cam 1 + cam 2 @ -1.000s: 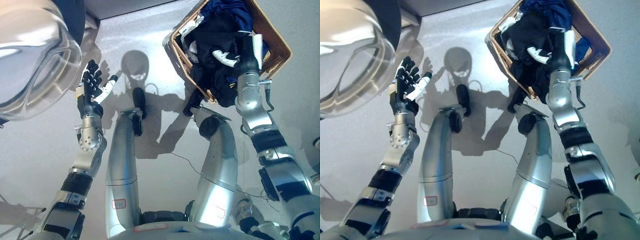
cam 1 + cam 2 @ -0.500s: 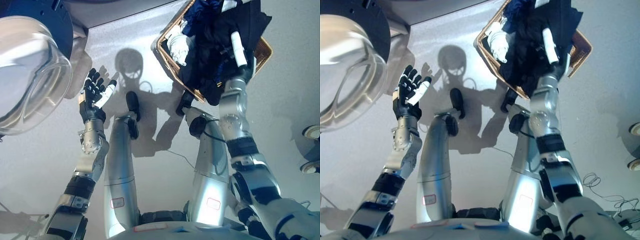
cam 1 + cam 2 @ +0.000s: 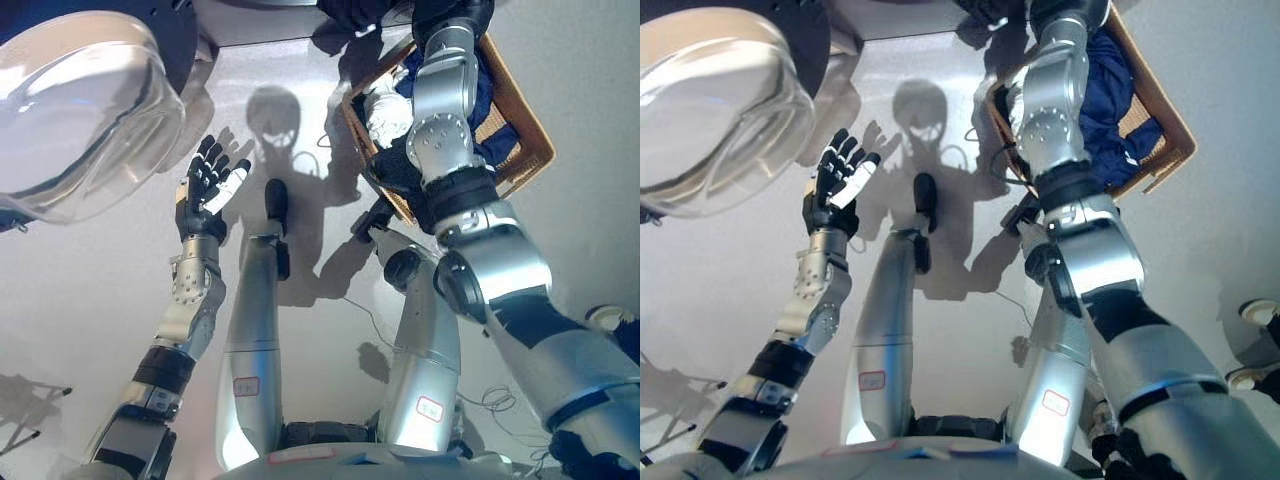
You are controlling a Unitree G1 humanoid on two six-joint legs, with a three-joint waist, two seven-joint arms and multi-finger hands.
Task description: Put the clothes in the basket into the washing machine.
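Right hand: out past the top edge of both views; only the forearm shows, reaching up across the basket, so whether its fingers are apart or closed cannot be told.
Dark garment (image 3: 352,12): a dark piece of cloth shows at the top edge just left of the right forearm, above the basket's upper left; whether the hand holds it cannot be seen.
Left hand (image 3: 207,190): raised, palm showing, fingers straight and spread apart, holding nothing and touching nothing.
Left hand's place: over bare floor (image 3: 80,290), just right of and below the washing machine door, well apart from the basket.
Basket (image 3: 520,130): woven brown wicker, on the floor at the upper right, partly hidden by the right arm; it sits cornerwise to the view, its long axis running from lower left to upper right.
Clothes in basket: blue cloth (image 3: 1110,105) fills the right part, a white piece (image 3: 385,110) lies by the left rim, and dark cloth (image 3: 395,170) hangs at the lower left corner.
Washing machine door (image 3: 75,110): clear rounded bowl with a dark rim, at the upper left, swung open toward the camera.
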